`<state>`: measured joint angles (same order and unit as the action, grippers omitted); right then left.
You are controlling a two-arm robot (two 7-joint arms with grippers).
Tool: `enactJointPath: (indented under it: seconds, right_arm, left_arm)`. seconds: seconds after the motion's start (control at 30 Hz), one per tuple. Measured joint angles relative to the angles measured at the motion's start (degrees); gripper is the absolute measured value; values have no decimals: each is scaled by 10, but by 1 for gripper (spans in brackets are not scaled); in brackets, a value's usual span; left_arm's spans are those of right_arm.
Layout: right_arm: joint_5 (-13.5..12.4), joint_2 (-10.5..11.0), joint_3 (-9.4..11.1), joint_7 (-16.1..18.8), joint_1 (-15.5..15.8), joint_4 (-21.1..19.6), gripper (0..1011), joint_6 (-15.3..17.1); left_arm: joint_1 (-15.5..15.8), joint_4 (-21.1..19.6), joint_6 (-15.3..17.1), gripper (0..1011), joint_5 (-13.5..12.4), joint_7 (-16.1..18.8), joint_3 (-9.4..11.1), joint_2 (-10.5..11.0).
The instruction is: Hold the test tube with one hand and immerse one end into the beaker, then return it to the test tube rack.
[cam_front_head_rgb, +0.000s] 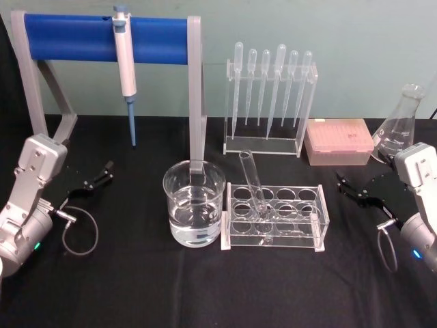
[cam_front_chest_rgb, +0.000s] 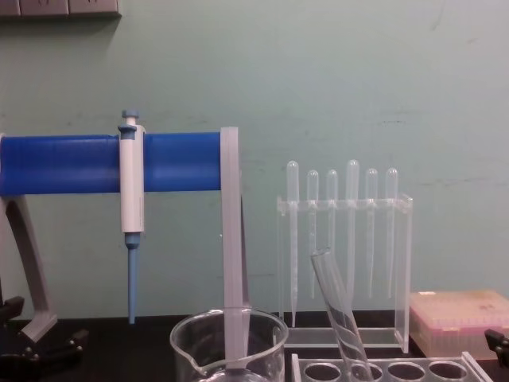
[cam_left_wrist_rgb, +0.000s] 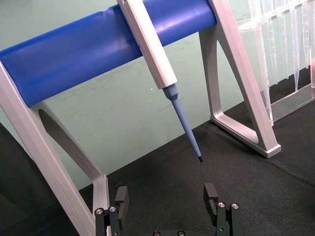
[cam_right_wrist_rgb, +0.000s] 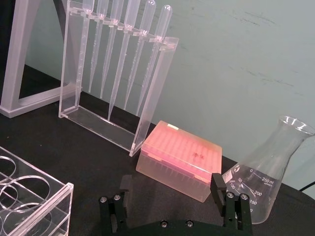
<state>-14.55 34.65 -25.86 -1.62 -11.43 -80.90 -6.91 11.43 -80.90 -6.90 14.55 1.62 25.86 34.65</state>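
Since both pairs of jaws are spread wide with nothing between them, we reckon it all comes down to who reaches for the tube. Our right gripper [cam_front_head_rgb: 345, 186] sits low over the black table [cam_front_head_rgb: 136, 287] just off the right end of the rack [cam_front_head_rgb: 321, 217], pointing inward. Our left gripper [cam_front_head_rgb: 104, 172] is parked the same way out on the left, near the foot of the blue stand [cam_front_head_rgb: 106, 31]. From the right jaws the test tube [cam_front_head_rgb: 254, 184] lies to the left, across the rack's empty holes. It's standing in a hole toward the rack's left end, close to upright, with its open rim tipped toward the beaker [cam_front_head_rgb: 179, 205], which sits just beside that end with water in it. From the left jaws the beaker is in the way and the tube is farther off. So we'd guess the right arm is the closer one, coming in sideways and pinching across the tube's long axis up high.
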Motion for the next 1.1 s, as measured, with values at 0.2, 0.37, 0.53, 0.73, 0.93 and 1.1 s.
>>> enactJointPath:
  seconds: [0.2,0.37,0.53,0.73,0.93,1.1]
  right_arm:
    - [0,0,0,0,0,0,1004,0]
    - [0,0,0,0,0,0,1004,0]
    - [0,0,0,0,0,0,1004,0]
    - [0,0,0,0,0,0,1004,0]
    - [0,0,3,0,2,-3,1004,0]
    - [4,11,20,-11,28,-38,1004,5]
  left_arm:
    - [0,0,0,1000,0,0,0,0]
    - [0,0,0,1000,0,0,0,0]
    - [0,0,0,1000,0,0,0,0]
    - [0,0,0,1000,0,0,0,0]
    - [0,0,0,1000,0,0,0,0]
    - [0,0,0,1000,0,0,0,0]
